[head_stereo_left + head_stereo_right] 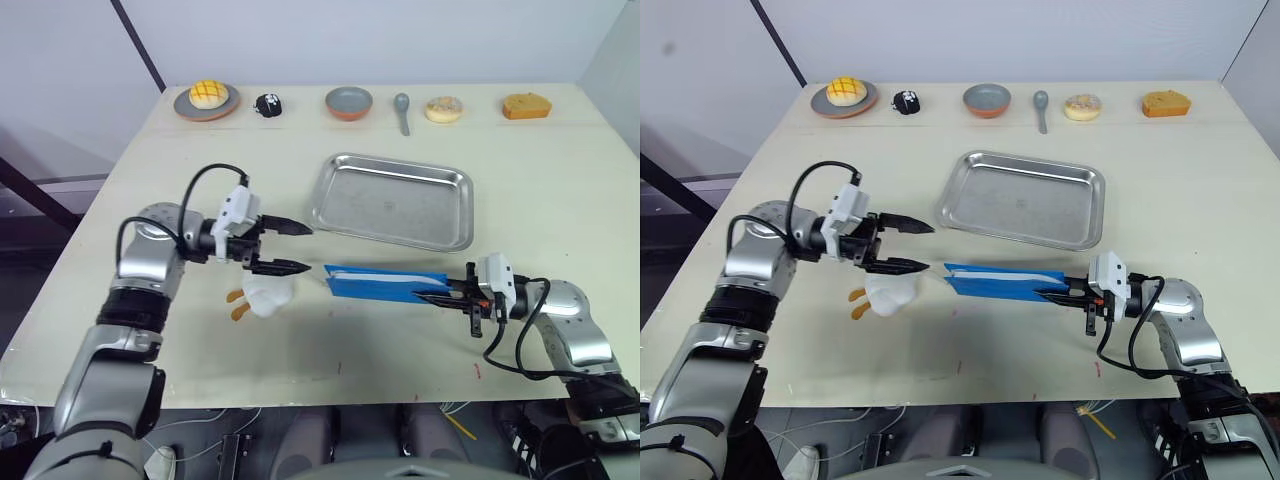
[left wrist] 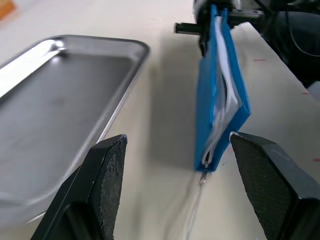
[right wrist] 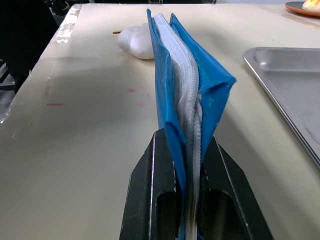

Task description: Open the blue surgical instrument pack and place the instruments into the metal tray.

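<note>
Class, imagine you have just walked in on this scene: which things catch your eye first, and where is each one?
The bright blue surgical instrument pack stands on edge near the table's front, pinched at one end by the right gripper. Just behind it lies the shiny metal tray, with nothing in it. The left gripper hovers with jaws wide open above a white toy figure, facing the pack's free end.

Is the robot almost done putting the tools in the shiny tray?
No, it's near the start. The right gripper has its jaws shut on the blue surgical instrument pack, standing it on edge. The left gripper is open beside its free end. The pack isn't spread open, no tools are out, and the metal tray is empty.
</note>
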Action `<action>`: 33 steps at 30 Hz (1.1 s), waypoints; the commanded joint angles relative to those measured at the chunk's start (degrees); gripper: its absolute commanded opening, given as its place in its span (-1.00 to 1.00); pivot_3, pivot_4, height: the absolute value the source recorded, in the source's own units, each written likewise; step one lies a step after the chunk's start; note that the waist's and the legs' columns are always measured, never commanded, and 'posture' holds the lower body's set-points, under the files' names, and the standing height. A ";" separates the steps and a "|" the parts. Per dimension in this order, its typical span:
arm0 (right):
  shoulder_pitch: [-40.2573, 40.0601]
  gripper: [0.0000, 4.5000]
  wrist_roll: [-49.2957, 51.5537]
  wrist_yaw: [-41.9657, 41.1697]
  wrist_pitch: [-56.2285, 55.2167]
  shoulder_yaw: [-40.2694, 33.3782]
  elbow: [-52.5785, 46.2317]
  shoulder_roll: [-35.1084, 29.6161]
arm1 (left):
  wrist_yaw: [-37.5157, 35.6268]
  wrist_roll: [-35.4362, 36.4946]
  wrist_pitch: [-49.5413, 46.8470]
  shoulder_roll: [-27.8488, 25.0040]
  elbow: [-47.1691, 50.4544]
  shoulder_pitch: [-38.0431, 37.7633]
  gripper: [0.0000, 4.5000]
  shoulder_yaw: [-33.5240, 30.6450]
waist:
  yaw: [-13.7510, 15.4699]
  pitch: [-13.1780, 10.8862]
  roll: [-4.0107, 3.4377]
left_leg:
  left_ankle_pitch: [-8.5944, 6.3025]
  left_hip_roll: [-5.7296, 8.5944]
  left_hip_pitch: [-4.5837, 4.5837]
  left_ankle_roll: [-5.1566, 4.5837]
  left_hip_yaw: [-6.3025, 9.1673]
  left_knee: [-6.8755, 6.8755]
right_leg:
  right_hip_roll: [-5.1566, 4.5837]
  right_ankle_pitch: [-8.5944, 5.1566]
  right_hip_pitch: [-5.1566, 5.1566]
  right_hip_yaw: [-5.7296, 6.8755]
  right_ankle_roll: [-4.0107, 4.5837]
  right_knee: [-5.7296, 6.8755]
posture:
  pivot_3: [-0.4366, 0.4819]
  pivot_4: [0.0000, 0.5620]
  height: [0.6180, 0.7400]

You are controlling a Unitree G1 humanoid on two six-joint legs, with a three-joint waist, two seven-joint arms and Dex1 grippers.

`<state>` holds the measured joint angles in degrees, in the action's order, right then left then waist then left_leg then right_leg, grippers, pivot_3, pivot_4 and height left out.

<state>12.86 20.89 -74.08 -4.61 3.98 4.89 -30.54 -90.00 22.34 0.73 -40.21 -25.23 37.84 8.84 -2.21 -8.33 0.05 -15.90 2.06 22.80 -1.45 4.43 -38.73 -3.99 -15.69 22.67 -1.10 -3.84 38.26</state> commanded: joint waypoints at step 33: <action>0.16 -1.00 0.73 -0.20 2.34 -0.38 -1.24 -1.94 | -2.50 1.19 3.14 7.20 -2.84 -2.12 -0.97 4.24 | 0.10 0.00 0.00 | 0.00 0.00 0.00 0.00 0.00 -0.01 | -0.01 0.00 -0.01 -0.01 0.00 0.00 | -0.05 -0.47 1.00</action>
<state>12.90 20.84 -74.38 -3.30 4.23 5.18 -31.24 -89.98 22.71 4.14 -32.35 -29.47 36.12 13.22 -2.12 -8.33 0.05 -15.90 2.06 22.80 -1.45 4.42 -38.74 -4.00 -15.68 22.66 -1.11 -3.84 38.26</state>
